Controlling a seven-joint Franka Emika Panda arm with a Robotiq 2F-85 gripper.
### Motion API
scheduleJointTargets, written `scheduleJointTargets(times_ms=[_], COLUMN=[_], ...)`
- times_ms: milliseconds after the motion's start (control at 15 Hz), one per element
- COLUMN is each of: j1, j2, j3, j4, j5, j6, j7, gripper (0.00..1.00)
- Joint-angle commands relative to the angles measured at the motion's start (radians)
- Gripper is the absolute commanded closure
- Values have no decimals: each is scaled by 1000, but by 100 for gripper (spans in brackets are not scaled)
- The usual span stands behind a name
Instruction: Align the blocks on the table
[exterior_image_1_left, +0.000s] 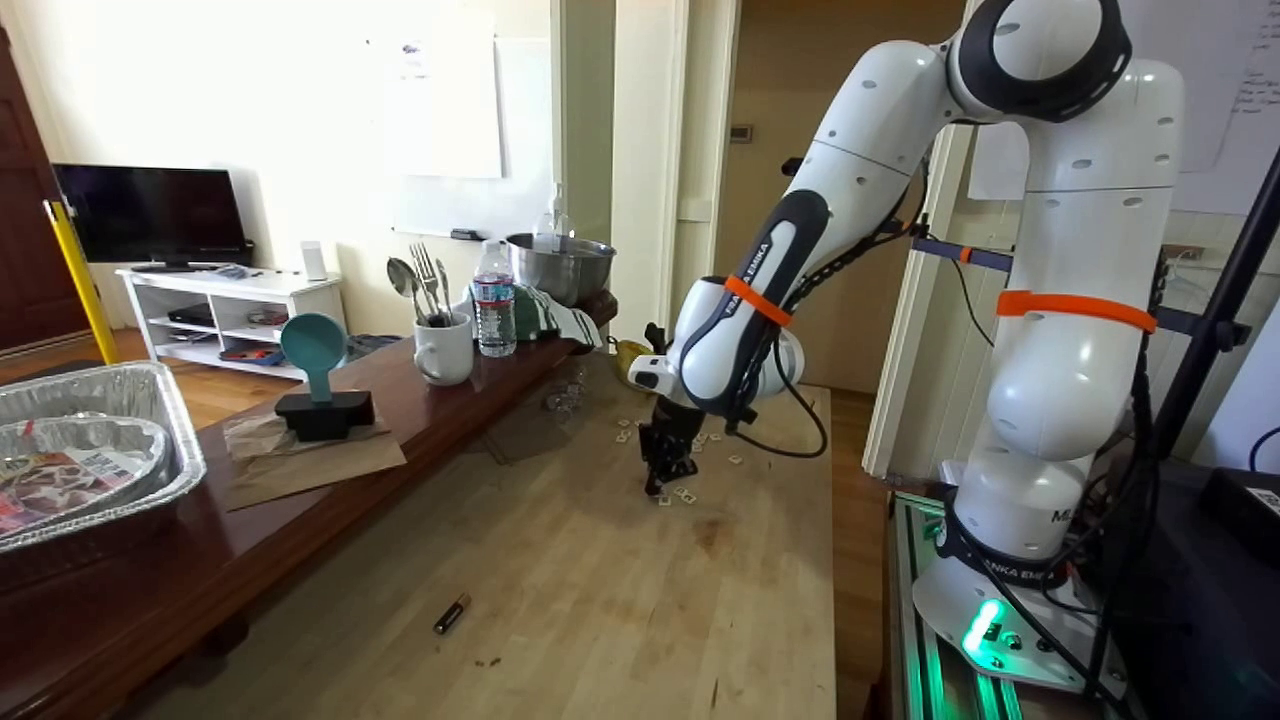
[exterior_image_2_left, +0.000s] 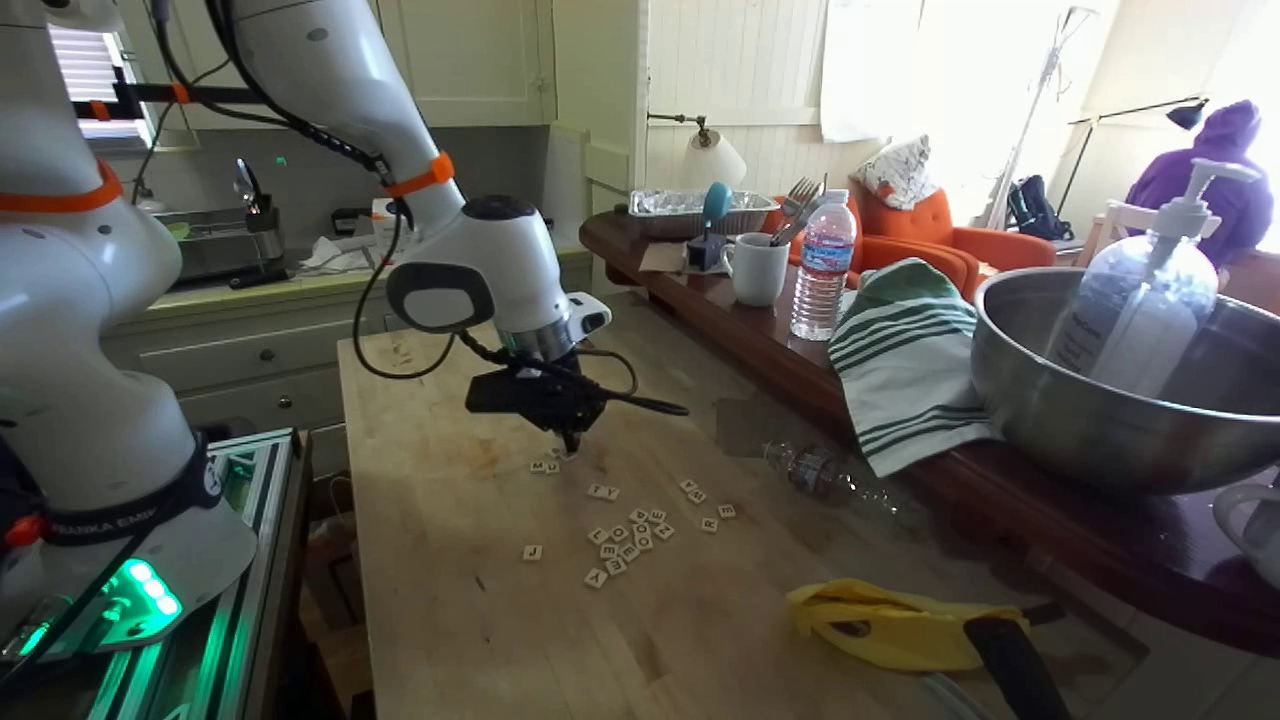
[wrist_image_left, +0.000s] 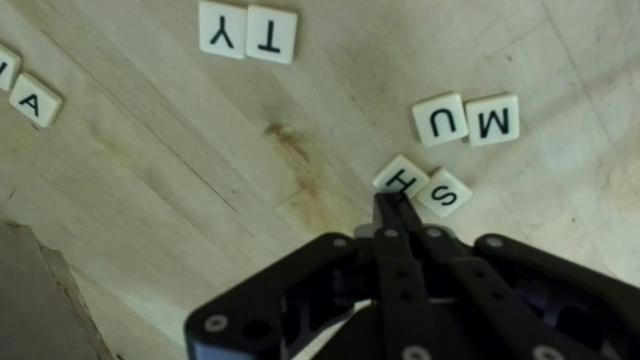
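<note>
The claw is sitting super narrow, jaws pressed right together, and in the wrist view it's covering an edge of the H block; can't tell if it's actually touching it. The S block is butting up against H at an angle, and just beyond those the U block and M block are sitting side by side, slightly crooked. Further out, the T block and Y block are lining up edge to edge, while the A block is sitting well apart from them, just beside another block that's getting cut off. All of these are lying flat on the pale wood table, and in an exterior view a messy bunch of blocks is spreading across it too, with the J block sitting off by itself. A clear plastic bottle is lying on its side near the dark counter, and up there a white mug is holding cutlery while a water bottle is standing just beside it. Way back, orange chairs and a person in purple are showing, and a TV is standing on a white stand.
</note>
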Motion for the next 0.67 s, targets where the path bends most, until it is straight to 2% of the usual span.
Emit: scheduleJointTargets(times_ms=[0, 400, 467, 600], j1=[-29, -53, -45, -50], j2=[-29, -118, -136, -131], j3=[33, 103, 89, 46], j4=[-20, -28, -41, -53], j5=[51, 232, 221, 129], j6=[-17, -30, -30, -22], j7=[-57, -88, -64, -1], gripper=[100, 100, 100, 100])
